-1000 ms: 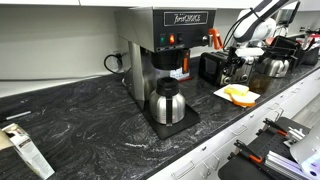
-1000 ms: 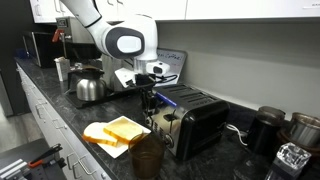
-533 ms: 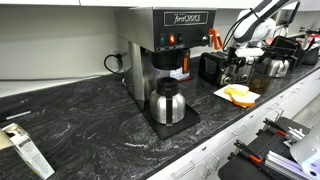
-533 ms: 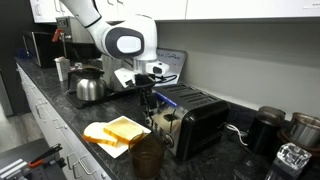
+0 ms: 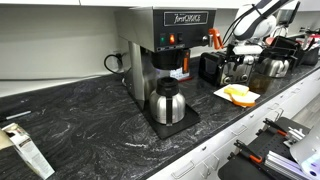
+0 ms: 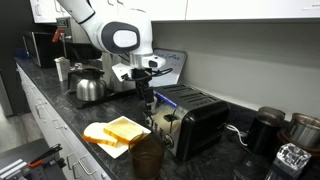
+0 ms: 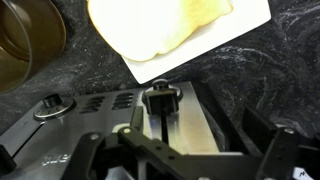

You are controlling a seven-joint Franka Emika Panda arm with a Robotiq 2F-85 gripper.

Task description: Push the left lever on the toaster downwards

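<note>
The toaster [image 6: 195,122] is a small black box with a shiny silver face [image 6: 163,130]; it also shows far off in an exterior view [image 5: 211,66]. In the wrist view its silver face [image 7: 185,125] lies below me, and a black lever knob [image 7: 160,98] sits at the end of its slot farthest from me. My gripper [image 6: 147,101] hangs just above the toaster's silver end, pointing down. In the wrist view its fingers [image 7: 185,160] stand apart, open and empty, straddling the lever's slot.
A white plate with toast slices [image 6: 117,132] and a brown cup [image 6: 147,158] sit in front of the toaster. A steel carafe [image 6: 90,88] stands behind the arm. The tall coffee brewer [image 5: 166,45] and its carafe [image 5: 167,103] stand farther along the dark counter.
The arm and gripper have risen slightly above the toaster's lever end. Nothing else has moved.
</note>
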